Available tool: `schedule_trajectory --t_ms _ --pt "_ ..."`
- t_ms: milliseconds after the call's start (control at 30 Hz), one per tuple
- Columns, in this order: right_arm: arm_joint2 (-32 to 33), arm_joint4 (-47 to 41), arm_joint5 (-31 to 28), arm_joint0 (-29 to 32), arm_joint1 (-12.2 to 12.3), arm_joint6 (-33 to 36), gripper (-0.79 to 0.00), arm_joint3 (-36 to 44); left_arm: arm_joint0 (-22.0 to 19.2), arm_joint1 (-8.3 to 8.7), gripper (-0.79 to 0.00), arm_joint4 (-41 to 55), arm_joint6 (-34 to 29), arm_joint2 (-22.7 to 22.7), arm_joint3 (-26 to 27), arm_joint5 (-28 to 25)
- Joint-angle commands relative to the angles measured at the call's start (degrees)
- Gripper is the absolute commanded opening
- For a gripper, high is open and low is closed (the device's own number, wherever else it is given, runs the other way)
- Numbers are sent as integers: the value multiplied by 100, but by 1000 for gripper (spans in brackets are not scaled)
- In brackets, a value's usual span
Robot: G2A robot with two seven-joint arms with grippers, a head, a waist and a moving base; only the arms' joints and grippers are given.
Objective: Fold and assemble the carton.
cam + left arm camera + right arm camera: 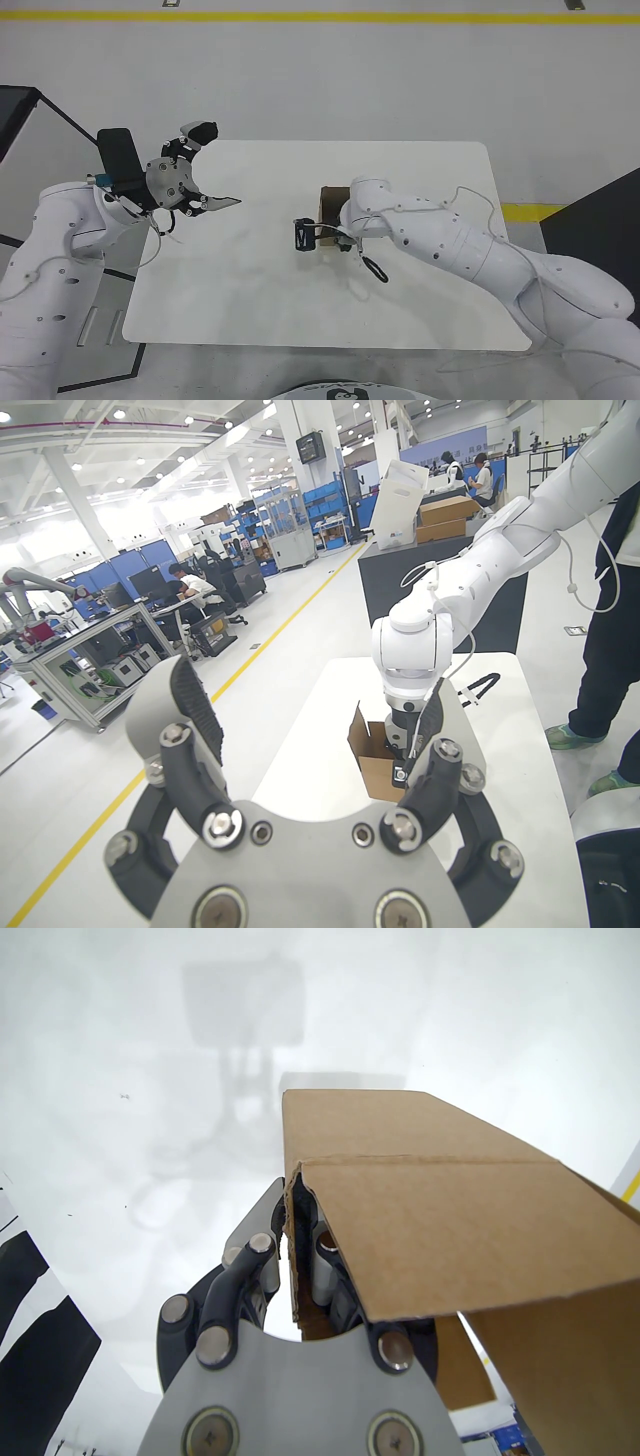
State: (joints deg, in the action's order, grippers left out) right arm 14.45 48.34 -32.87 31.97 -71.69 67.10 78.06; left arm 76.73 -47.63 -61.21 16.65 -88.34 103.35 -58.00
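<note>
Right tool is down at the carton, mid-counter. Its jaws are clamped on the edge of one brown wall, with the corrugated card pinched between the two fingers. The carton stands on the counter, opened out into a box shape, top open, with one flap standing up at its rim. Over at the counter's far left corner, the left tool hangs above the surface, jaws spread wide, nothing in them, well apart from the carton.

My read: we're in the shaping stage. The right arm is steadying the body while the flaps are not yet folded, and the box isn't closed. The next move looks like the right arm's: open its jaws and let go of the wall, while the left arm stays where it is. That calls for a gentle release from the right tool, so the light card doesn't skid or collapse.
</note>
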Motion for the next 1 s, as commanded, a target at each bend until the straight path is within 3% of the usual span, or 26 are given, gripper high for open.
schedule_trajectory --t_ms 0,300,667,767,967 --pt "-24 19 29 0 -38 119 -785 -32 0 0 0 0 0 0 0 0" --pt "-143 344 168 19 -213 372 -785 -142 0 0 0 0 0 0 0 0" --pt "-112 778 405 178 -322 171 -785 -264 0 0 0 0 0 0 0 0" --pt "-88 837 414 228 -335 156 -517 -280 0 0 0 0 0 0 0 0" --pt "-20 887 442 305 -360 209 -222 -257 0 0 0 0 0 0 0 0"
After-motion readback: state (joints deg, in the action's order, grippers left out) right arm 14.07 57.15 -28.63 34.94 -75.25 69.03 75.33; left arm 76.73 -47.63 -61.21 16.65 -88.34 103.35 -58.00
